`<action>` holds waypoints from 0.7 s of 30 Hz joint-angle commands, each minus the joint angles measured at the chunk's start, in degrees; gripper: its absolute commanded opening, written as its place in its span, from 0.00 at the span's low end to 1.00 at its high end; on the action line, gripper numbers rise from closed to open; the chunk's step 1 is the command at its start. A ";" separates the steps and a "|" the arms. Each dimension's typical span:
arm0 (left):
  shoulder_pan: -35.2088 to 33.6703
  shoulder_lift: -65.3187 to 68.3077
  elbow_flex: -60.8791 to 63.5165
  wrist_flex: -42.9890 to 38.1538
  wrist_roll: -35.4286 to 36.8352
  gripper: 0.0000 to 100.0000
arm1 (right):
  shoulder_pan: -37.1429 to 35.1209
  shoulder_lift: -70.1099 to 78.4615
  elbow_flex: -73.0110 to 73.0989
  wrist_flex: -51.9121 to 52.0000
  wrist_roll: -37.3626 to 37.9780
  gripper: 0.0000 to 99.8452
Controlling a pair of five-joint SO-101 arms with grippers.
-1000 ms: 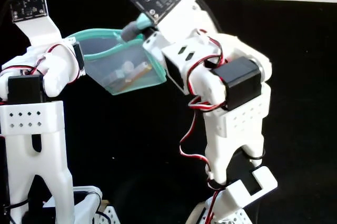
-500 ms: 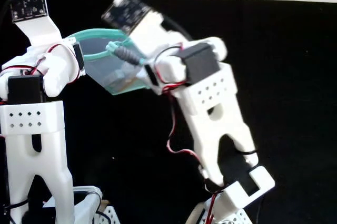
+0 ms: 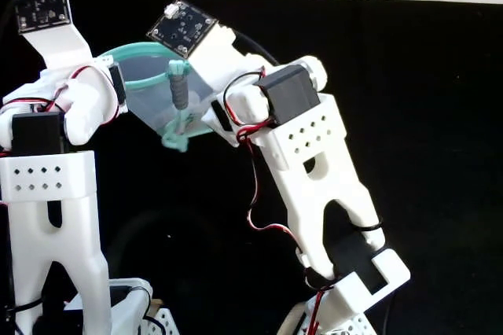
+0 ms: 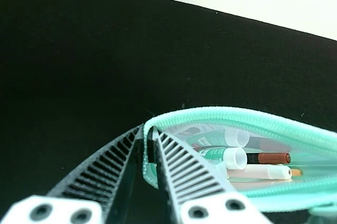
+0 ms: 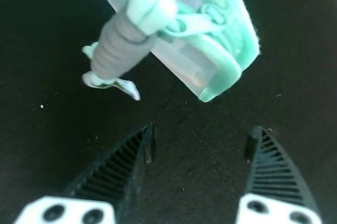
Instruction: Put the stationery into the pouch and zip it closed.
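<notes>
- left gripper (image 4: 148, 145): jaws together, clamped on the rim of the pouch (image 4: 253, 121) at one end of its mouth; pouch hangs off that grip, between the two arms in the high view.
- right gripper (image 5: 200, 142): jaws wide apart, holding nothing.
- key relation: the grey zipper pull (image 5: 118, 45) dangles on a mint cord from the slider at the pouch end nearest the right arm. it sits beyond the right fingertips, apart from both, not between them.
- the pull's long axis is near vertical in the high view (image 3: 180, 93).
- right arm is the nearer one; judgement: close on the pull, then draw it toward the left grip.
- contents: white-capped tube (image 4: 226, 155), brown pen (image 4: 271, 158), white pen (image 4: 258, 171), all lying lengthwise inside.
- mouth is open, zip not yet run.
</notes>
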 commanded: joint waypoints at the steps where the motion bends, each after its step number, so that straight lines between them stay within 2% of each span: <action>1: 0.13 1.01 2.68 -0.09 -0.35 0.01 | -0.48 -1.54 -0.31 0.75 -4.57 0.28; 8: 0.13 1.01 2.59 -0.09 -0.35 0.01 | -0.66 -2.51 -1.19 0.66 -17.32 0.28; 13: 0.13 1.01 2.59 -0.09 -0.35 0.01 | -3.30 -7.52 -1.36 0.22 -21.89 0.28; 19: 0.13 1.01 2.59 -0.09 -0.35 0.01 | -7.08 -10.42 -0.84 -0.31 -22.86 0.28; 21: 0.13 1.01 2.59 -0.09 -0.35 0.01 | -7.16 -10.33 -0.84 -0.57 -25.67 0.28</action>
